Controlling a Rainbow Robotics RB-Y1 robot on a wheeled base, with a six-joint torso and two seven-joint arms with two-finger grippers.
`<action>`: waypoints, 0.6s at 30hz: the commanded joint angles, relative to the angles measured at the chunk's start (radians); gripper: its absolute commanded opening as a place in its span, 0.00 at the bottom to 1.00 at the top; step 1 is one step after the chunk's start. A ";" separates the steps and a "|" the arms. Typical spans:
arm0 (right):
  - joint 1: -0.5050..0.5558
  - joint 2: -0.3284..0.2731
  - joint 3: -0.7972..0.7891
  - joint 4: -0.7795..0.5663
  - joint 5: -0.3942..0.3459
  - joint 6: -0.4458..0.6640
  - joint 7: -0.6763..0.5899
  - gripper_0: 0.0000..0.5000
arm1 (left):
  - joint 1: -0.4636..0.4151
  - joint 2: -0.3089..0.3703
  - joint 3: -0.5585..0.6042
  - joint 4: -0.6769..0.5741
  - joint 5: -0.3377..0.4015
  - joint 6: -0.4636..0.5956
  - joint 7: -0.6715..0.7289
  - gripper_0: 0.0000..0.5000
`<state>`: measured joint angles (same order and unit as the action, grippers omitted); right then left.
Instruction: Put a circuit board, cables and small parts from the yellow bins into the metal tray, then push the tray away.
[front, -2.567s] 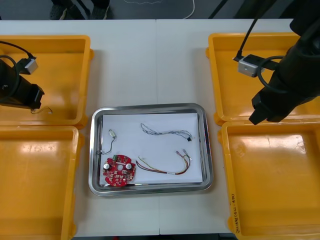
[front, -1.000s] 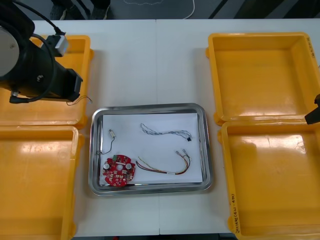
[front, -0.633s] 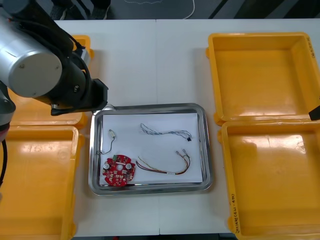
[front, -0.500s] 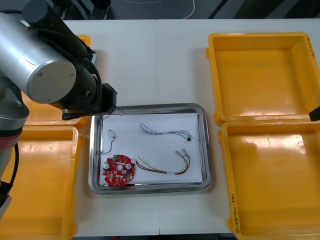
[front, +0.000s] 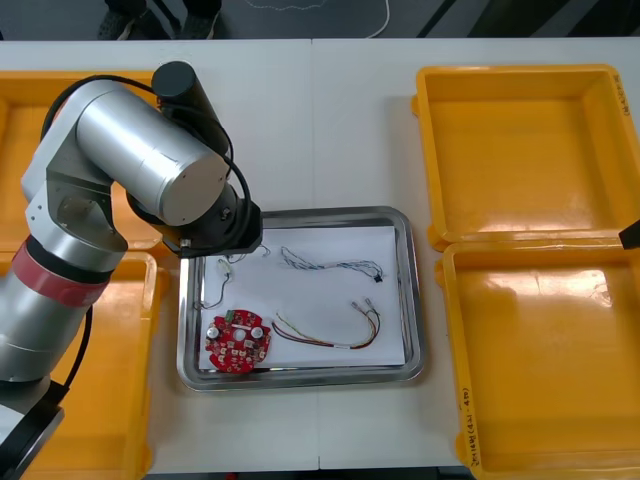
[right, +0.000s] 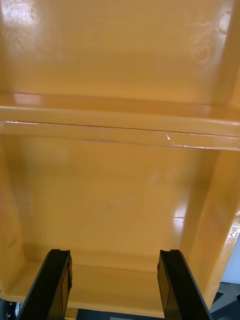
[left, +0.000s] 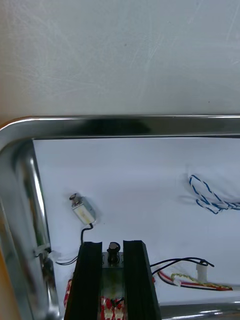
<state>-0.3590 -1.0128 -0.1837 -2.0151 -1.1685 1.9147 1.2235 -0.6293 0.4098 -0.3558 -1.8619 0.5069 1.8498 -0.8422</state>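
Nearest the robot, the near left bin (front: 70, 370) and the near right bin (front: 540, 370) show glossy yellow floors. Between the bins on the table (front: 300, 120) stands the metal tray (front: 418, 300), white inside. In its near-left corner lies the round red circuit board (front: 238, 340). Just to the right of the board is the red and yellow cable (front: 330, 338), curved like a shallow bowl. Farther in, by the left wall, rests a loose metal part (front: 225, 267) with a thin black lead (front: 207, 298) trailing towards that wall. The twisted blue and white cable (front: 330, 264) stretches across the tray's far half.

The left gripper (left: 112, 245) hangs over the tray's far-left area, its fingers clamped on a small metal part (left: 114, 248) with a dark round top. The right gripper (right: 114, 256) hangs at the table's right edge over the right-hand bins, fingers spread wide apart.

Beyond lie the far left bin (front: 15, 130), partly under the left arm, and the far right bin (front: 520, 150).
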 joint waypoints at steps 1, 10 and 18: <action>0.021 -0.046 -0.040 -0.004 -0.007 0.005 -0.032 1.00 | -0.018 -0.029 -0.046 0.024 -0.028 -0.060 -0.023 0.00; 0.032 -0.046 -0.048 -0.005 -0.011 0.005 -0.033 1.00 | 0.017 -0.036 -0.081 0.063 -0.062 -0.143 -0.044 0.00; 0.032 -0.046 -0.048 -0.005 -0.014 0.005 -0.033 1.00 | 0.060 -0.043 -0.081 0.064 -0.090 -0.162 -0.074 0.00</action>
<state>-0.3364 -1.0129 -0.1957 -2.0151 -1.1725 1.9148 1.2234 -0.5928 0.3942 -0.4298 -1.7848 0.4341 1.7032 -0.8434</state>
